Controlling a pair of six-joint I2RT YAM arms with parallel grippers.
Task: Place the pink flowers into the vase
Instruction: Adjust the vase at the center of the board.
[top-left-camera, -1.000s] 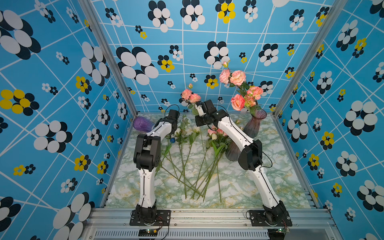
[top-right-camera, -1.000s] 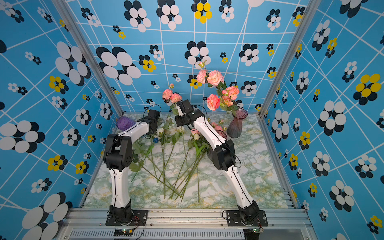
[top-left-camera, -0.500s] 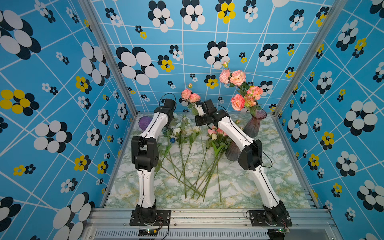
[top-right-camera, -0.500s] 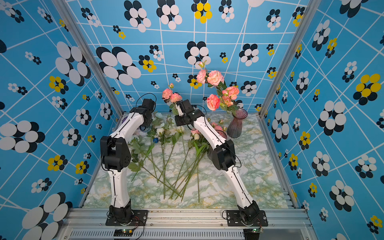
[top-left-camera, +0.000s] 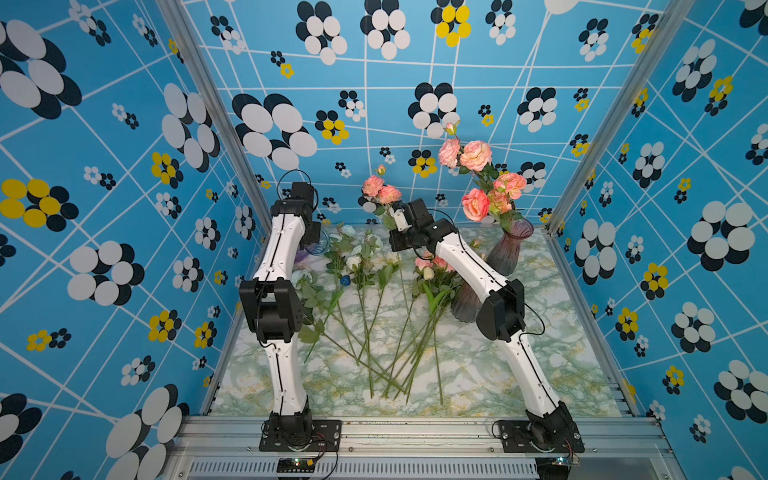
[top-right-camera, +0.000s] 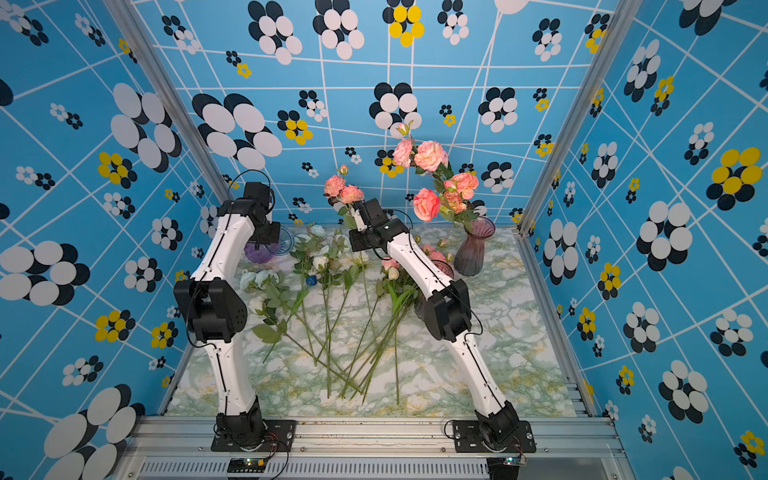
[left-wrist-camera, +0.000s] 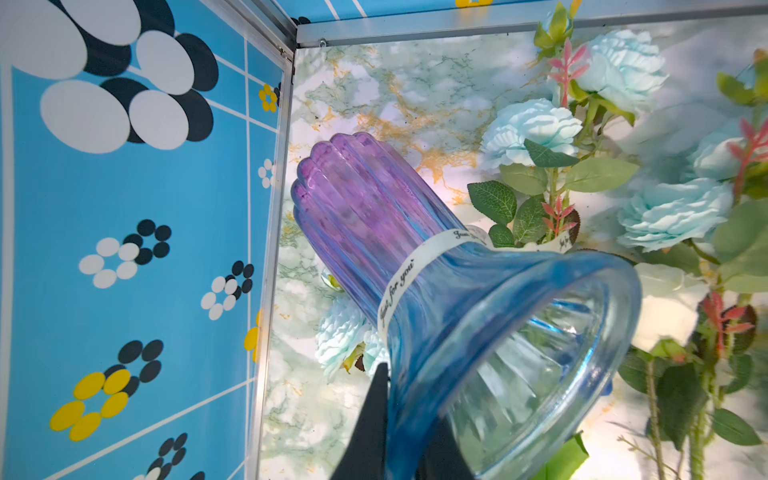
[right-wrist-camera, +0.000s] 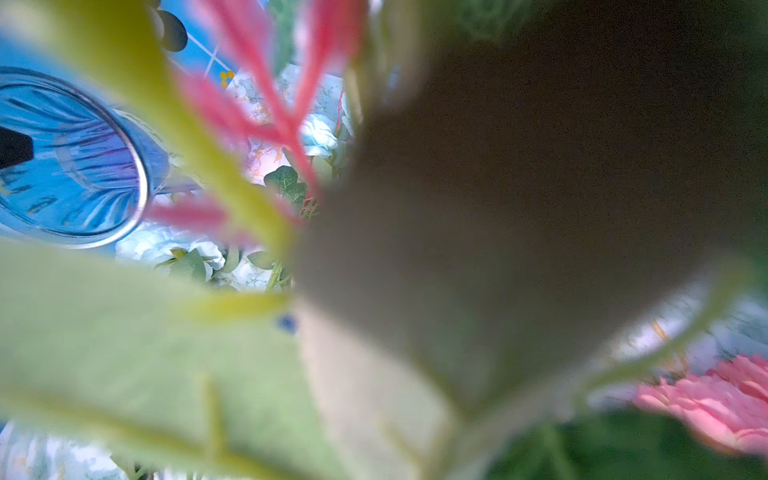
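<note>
A marbled green tabletop is seen from above, boxed in by blue patterned walls. Nearest, thin green stems are fanned across it, their cut ends crossed. Farther in lie white-flowered stems, a small blue flower and, beside the right arm, loose pink flowers. A dark vase is partly hidden behind that arm.

Beyond these, the left pincer is clamped on the flared rim of a blue-and-purple glass vase, which is held tilted above the tabletop's far left corner. The right pincer is closed on a held pink stem, carried upright with two ruffled blooms and a bud above the grip. The right wrist view is almost wholly blocked by blurred leaves.

Farthest, at the far right, a smoky purple vase stands upright with potted pink flowers in it. Which vase is meant for the held stem cannot be told for certain.

The flowers are judged light, with thin, springy stems and top-heavy heads likely to sway. A hold on bare stem below the leaves is thought best, with the blooms left uncrushed. The glass is judged smooth, breakable and narrow at the neck.
</note>
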